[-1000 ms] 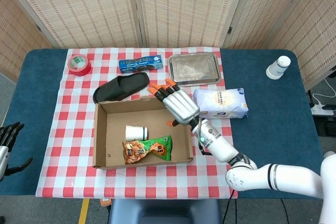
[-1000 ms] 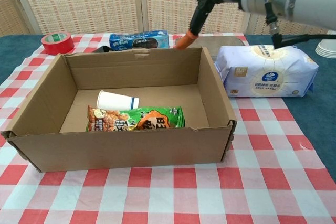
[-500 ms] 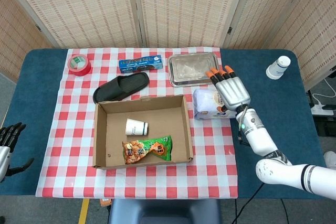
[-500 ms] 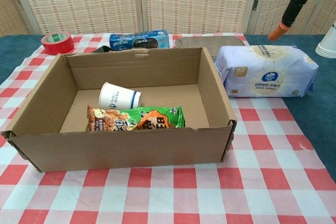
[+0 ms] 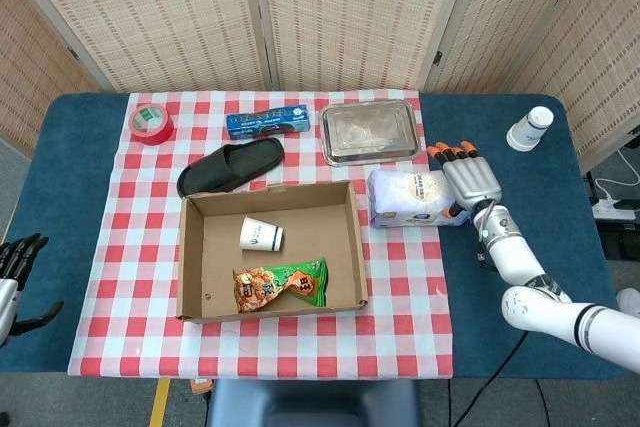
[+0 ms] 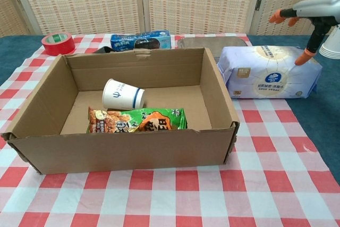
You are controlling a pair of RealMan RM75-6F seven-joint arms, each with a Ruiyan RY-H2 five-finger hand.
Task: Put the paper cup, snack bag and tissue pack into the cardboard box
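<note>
The right hand [image 5: 470, 180] hovers flat, fingers [image 6: 278, 16] spread and holding nothing, over the 3 o'clock end of the tissue pack [image 5: 414, 197], which lies on the tablecloth just outside the box [image 5: 196, 247] at its 2 o'clock corner. Inside the box lie the cup [image 5: 261, 235] and snack bag [image 5: 281, 285]. The left hand [image 5: 17, 259] rests at 9 o'clock, fingers loosely parted, empty.

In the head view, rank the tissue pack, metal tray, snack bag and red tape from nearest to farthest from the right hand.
From the right hand:
1. Tissue pack, directly beside it, under the fingers.
2. Metal tray, behind the pack.
3. Snack bag, inside the cardboard box.
4. Red tape, far back-left corner.
</note>
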